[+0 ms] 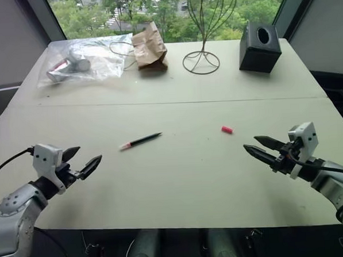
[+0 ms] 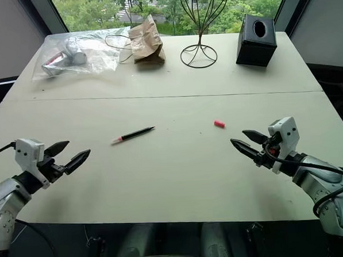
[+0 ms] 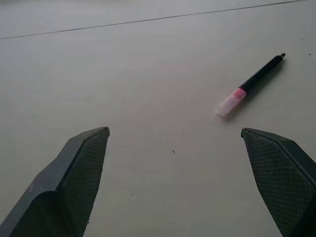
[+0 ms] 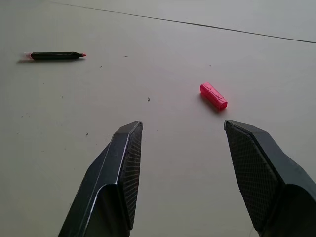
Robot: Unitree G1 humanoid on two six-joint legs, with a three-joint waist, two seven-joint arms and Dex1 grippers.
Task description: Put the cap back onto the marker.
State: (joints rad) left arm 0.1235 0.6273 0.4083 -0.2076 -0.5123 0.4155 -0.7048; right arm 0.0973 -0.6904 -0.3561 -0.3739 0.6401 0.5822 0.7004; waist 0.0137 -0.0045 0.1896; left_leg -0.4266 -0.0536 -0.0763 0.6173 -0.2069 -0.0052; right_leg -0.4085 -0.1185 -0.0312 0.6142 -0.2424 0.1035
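A wide, pale grey-green table (image 1: pixel 180 185) fills most of the frame, a thin seam crossing it below its far edge. Behind it, at the top, a large window (image 1: pixel 171 13) shows leafy green trees in soft daylight. Dark slanted window frames (image 1: pixel 45 17) and grey walls (image 1: pixel 8 39) flank the upper corners.

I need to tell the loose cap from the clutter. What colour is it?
The cap is bright pink-red, shown best in the right wrist view.

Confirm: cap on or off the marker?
Off. The cap lies alone on the table, well apart from the marker, nearer the right gripper.
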